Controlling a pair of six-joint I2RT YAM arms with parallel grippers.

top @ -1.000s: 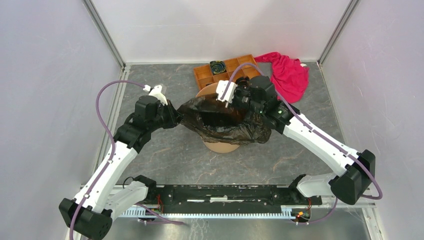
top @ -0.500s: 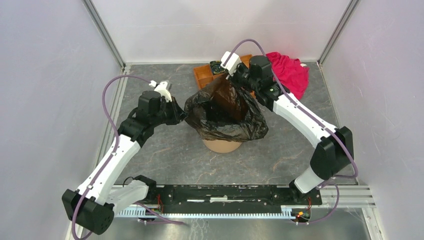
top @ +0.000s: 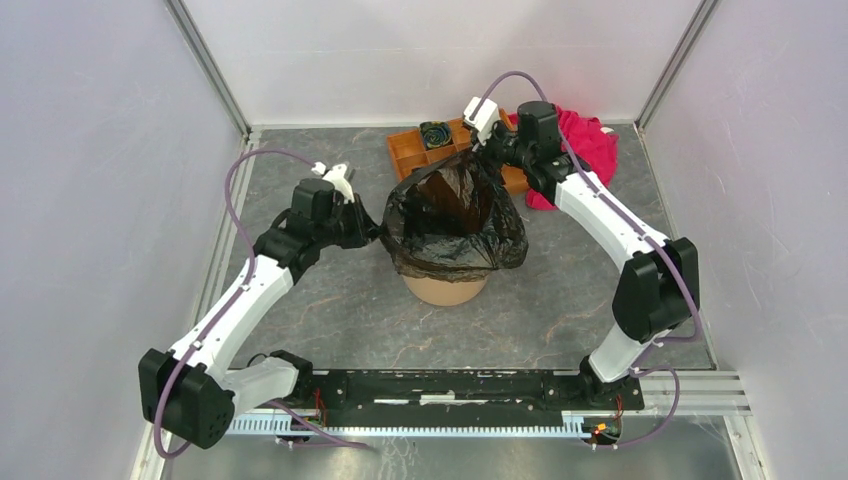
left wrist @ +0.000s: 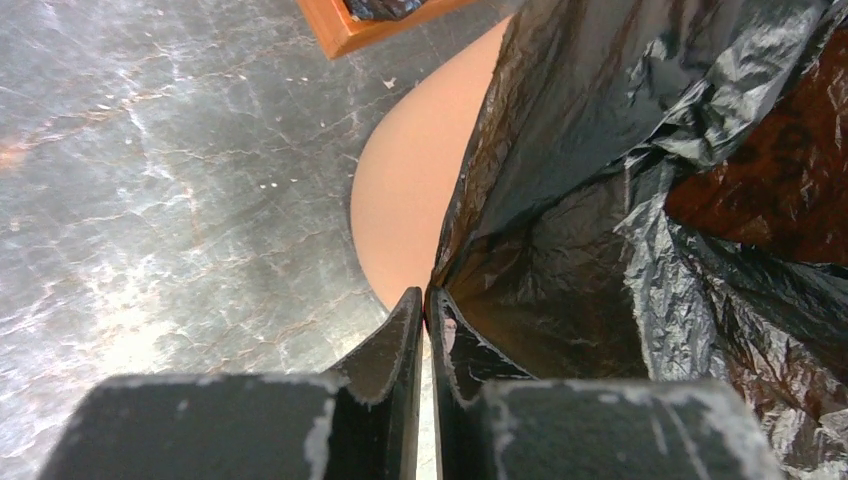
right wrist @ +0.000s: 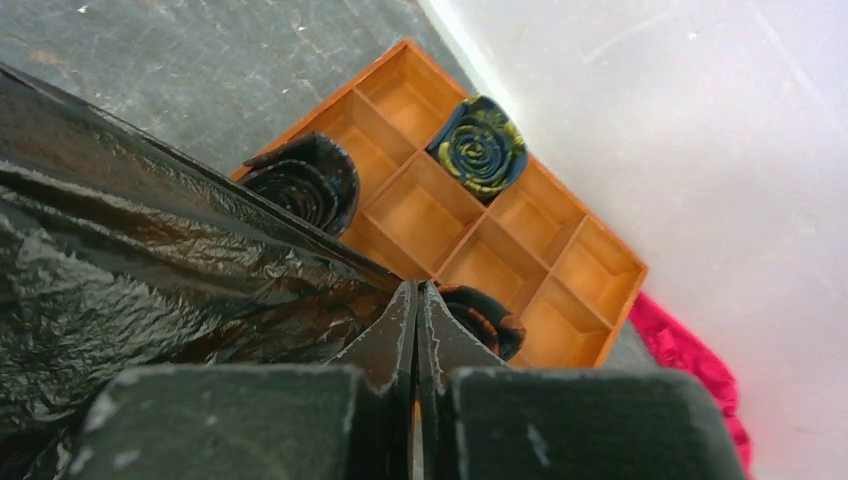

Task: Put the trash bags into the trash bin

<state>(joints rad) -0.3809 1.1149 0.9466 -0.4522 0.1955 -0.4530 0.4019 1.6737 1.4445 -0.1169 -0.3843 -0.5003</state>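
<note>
grey marbled tabletop point(top: 330, 300), white walls point(top: 100, 150) around. trash bag point(top: 455, 225) draped over trash bin point(top: 445, 292) mid-table. left gripper point(left wrist: 425, 297) pinched on its left rim, right gripper point(right wrist: 417, 288) clamped on far rim. orange tray point(right wrist: 430, 215), red cloth point(top: 585, 145) at back.

The trash bag point(top: 455, 235) gapes over the trash bin point(top: 445, 291), mouth open from above. The left gripper point(top: 376, 232) blocks the bin's left and the right gripper point(top: 487, 155) its far rim, with the tray point(top: 412, 152) and red cloth point(top: 590, 150) behind. In front of the bin is bare table point(top: 400, 330).
</note>
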